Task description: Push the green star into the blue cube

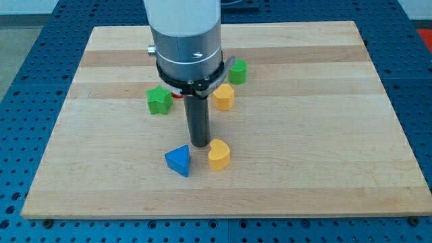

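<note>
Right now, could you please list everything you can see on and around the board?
green star: one, green, view's left of the rod
green block: one, green, shape unclear, right of the arm
upper yellow block: one, yellow, just right of the rod
yellow heart: one, yellow, beside my tip
blue block: one, blue, wedge-like, lower left of my tip
wooden board: one, pale wood
my tip: one, dark, between blue block and yellow heart
</note>
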You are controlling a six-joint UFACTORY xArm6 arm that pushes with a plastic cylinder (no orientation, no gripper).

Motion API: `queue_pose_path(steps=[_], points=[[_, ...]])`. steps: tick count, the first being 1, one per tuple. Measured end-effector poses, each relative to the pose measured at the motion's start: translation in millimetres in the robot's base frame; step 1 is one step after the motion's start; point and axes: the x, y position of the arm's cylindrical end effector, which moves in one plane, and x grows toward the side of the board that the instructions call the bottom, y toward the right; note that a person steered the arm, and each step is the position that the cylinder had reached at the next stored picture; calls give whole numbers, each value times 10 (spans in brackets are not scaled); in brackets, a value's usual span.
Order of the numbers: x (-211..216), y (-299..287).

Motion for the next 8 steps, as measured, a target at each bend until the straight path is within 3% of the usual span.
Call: queue_pose_path(steps=[2, 4, 6, 8], points=[[73, -344], [-172, -1374], [-679, -1481], [-809, -1296]])
